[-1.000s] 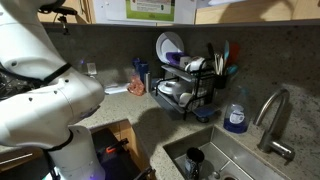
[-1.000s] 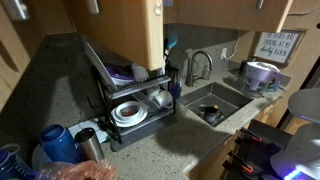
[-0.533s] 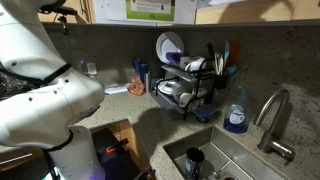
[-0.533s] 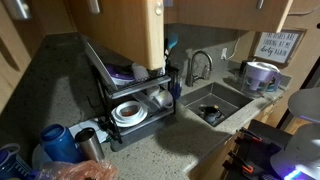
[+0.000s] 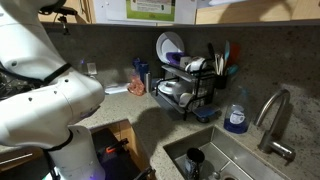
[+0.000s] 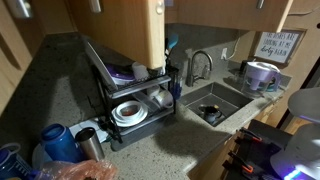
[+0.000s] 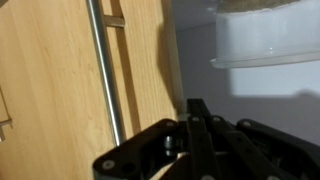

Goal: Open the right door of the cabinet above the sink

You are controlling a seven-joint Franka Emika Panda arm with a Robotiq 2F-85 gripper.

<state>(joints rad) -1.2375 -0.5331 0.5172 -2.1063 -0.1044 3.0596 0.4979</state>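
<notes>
Your gripper (image 7: 197,125): fingers pressed together, pinching nothing. Just beyond, to its left: slim metal handle bar (image 7: 105,70) on cabinet door (image 7: 50,90). Bar rigid, smooth, likely slippery, so hook behind it. Panel probably light, hinge-guided. Cabinet (image 6: 120,30) hangs above sink (image 6: 228,98).

Colours: cabinet (image 6: 120,35) pale tan (wood grain).
Counter (image 6: 190,140) speckled grey; sink (image 6: 228,98) steel-grey; dish rack (image 5: 213,92) black, blue bottle (image 5: 235,118) at its 4 o'clock.

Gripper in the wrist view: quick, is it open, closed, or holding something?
Gripper: closed, fingers pressed together, nothing visibly held, next to the cabinet door.
</notes>
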